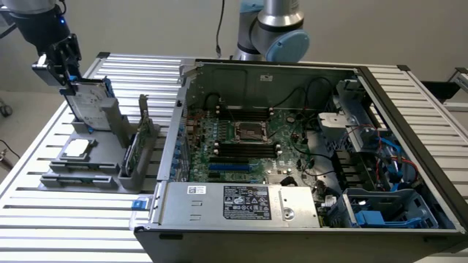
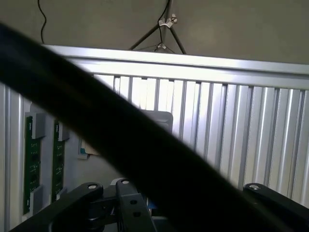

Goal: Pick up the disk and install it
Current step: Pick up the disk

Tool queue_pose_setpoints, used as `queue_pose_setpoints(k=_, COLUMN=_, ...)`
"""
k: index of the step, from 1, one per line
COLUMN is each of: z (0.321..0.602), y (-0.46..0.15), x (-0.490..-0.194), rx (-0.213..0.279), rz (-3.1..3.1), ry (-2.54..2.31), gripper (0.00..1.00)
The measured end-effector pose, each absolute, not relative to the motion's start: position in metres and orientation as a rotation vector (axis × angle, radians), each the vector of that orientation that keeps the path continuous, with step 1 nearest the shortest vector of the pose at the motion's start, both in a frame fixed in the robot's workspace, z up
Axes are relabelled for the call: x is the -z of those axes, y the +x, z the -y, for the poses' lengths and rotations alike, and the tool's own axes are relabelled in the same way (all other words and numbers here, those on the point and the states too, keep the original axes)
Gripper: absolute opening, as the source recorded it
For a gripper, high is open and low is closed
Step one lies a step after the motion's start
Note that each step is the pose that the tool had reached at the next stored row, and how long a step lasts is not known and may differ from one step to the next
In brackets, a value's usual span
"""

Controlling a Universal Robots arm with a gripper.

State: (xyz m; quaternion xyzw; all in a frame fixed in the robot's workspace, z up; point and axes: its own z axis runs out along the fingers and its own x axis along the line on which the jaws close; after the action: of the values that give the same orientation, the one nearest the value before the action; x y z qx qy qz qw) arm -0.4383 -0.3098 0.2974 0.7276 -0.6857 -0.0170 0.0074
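Blue-framed disk upright in holder, gripper spread at top

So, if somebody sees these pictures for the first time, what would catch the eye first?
Most likely the open computer case, which takes up the middle and the exterior view's right, with its green motherboard laid bare. Next, at the exterior view's left, the disk stands upright in a grey holder on the slatted table, and the open gripper hangs right at its upper end.
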Motion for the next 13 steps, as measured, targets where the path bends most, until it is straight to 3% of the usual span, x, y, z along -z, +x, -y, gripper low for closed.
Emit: queue_pose_setpoints(k=13, z=0.3097, y=-0.4448, x=-0.2963, rx=0.026, rz=2.178, ry=2.266, gripper=0.54)
